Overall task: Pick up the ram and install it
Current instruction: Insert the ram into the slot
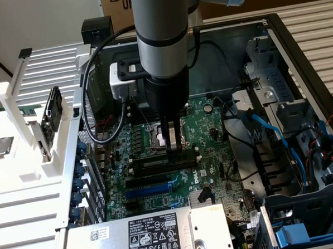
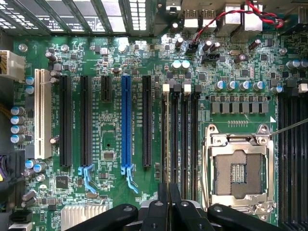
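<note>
In the exterior view the arm reaches straight down into the open computer case. My gripper [image 1: 171, 149] stands over the black memory slots [image 2: 182, 134] beside the processor socket [image 2: 239, 171]. The ram [image 1: 152, 165] is a long dark stick lying along those slots, directly under the fingertips. The fingers [image 2: 162, 207] are pressed close together with only a thin line between them, shut on the ram's upper edge. In the wrist view the stick is edge-on and hard to tell from the slot below it. How deep it sits in the slot I cannot tell.
A blue expansion slot [image 1: 150, 188] runs beside the memory slots. The labelled power supply [image 1: 144, 237] sits at the case's near edge. Blue cables [image 1: 267, 130] and drive cages fill the exterior view's right. A white rack [image 1: 23, 160] holding a dark card [image 1: 54, 108] stands at the exterior view's left.
</note>
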